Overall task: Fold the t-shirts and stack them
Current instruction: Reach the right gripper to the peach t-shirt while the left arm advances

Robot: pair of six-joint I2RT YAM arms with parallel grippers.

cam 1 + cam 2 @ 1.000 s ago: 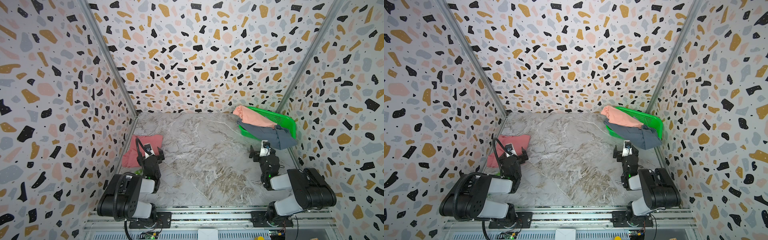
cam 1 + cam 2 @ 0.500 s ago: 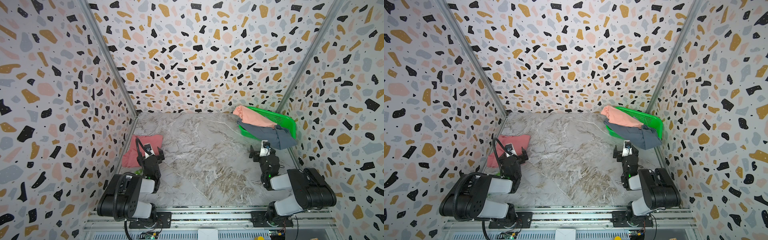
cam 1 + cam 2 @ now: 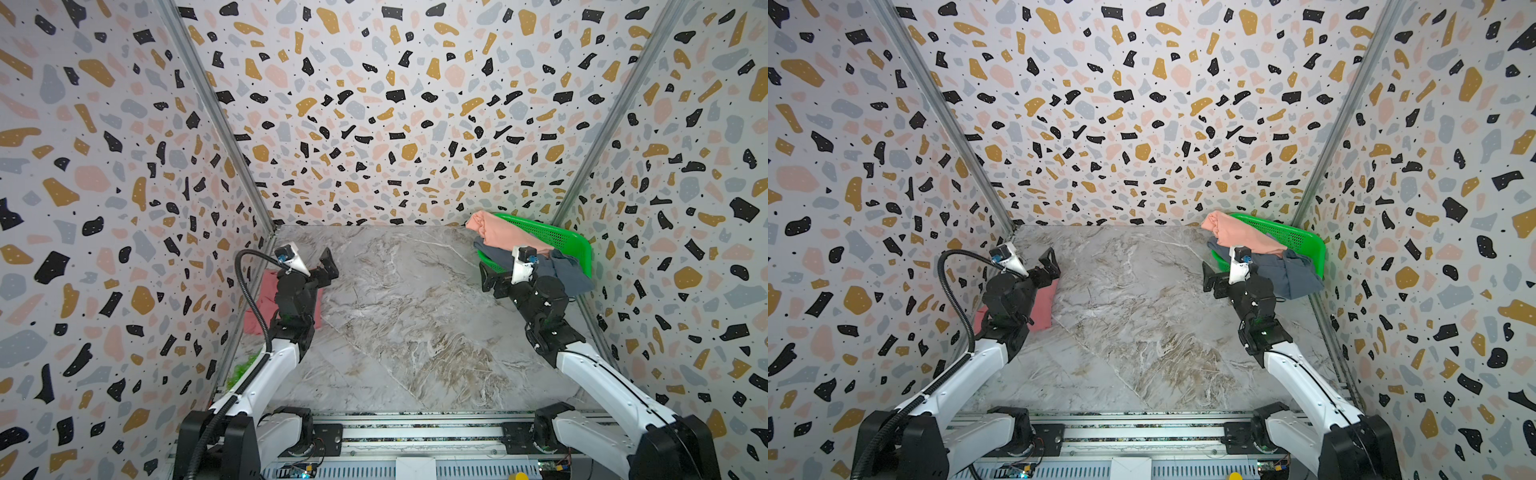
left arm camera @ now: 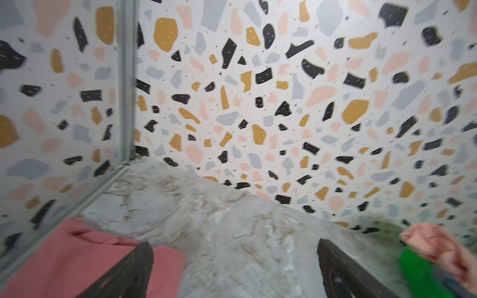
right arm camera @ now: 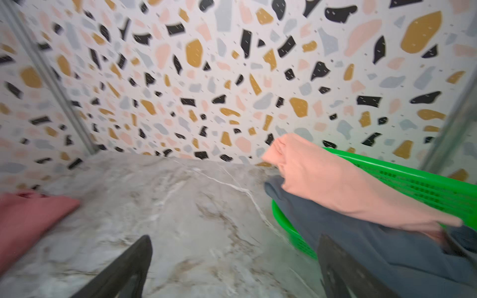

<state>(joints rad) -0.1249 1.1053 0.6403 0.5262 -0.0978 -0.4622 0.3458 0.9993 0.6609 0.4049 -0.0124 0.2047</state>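
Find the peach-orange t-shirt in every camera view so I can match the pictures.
Top view: peach-orange t-shirt at far right, draped over the green basket.
Top view: peach-orange t-shirt at far right, on the basket.
Left wrist: blurred t-shirt on the basket's rim.
Right wrist: t-shirt over the slate-blue t-shirt.
Shared landmark: the green basket.

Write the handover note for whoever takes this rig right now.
Grippers: left gripper open, empty, over the red shirt; right gripper open, empty, beside the basket.
Shirts: red shirt lies flat on the left, apparently folded; peach shirt and grey-blue shirt hang crumpled over the basket.
Done: red shirt, it seems.
Left: fold the other two and stack them on it.
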